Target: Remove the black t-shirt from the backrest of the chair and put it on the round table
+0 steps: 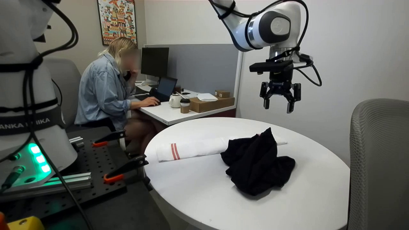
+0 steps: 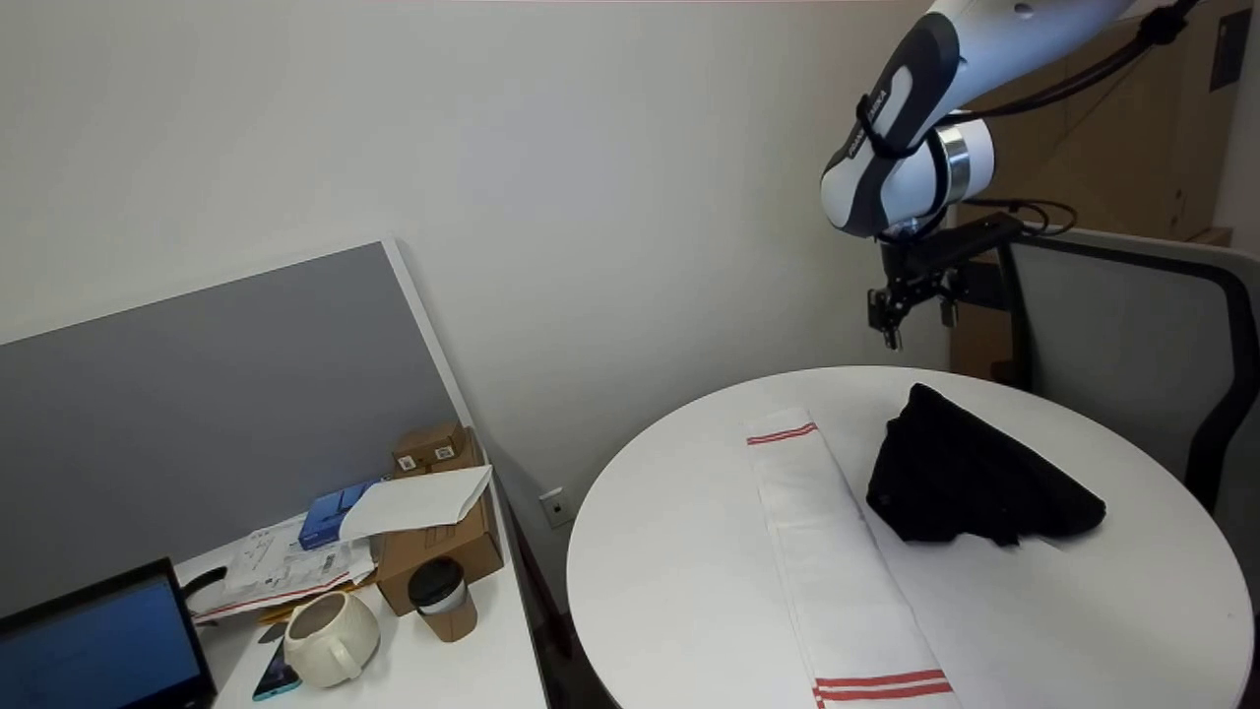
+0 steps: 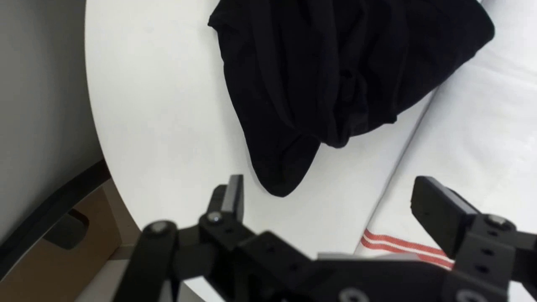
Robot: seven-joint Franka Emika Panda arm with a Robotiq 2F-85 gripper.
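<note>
The black t-shirt (image 1: 255, 163) lies crumpled in a heap on the white round table (image 1: 191, 185), partly over a white towel in an exterior view. It also shows on the table in an exterior view (image 2: 970, 473) and in the wrist view (image 3: 310, 71). The chair (image 1: 380, 159) stands beside the table; its grey backrest also shows in an exterior view (image 2: 1122, 335) with no shirt on the part in sight. My gripper (image 1: 278, 106) is open and empty, pointing down well above the table's far side, apart from the shirt. Its spread fingers show in the wrist view (image 3: 331, 195).
The folded white towel with red stripes (image 2: 837, 561) lies flat across the table beside the shirt. A desk (image 1: 166, 116) with a laptop, mug, cup (image 2: 443, 596) and boxes stands close to the table. A person (image 1: 102, 86) sits at it. A wall rises behind.
</note>
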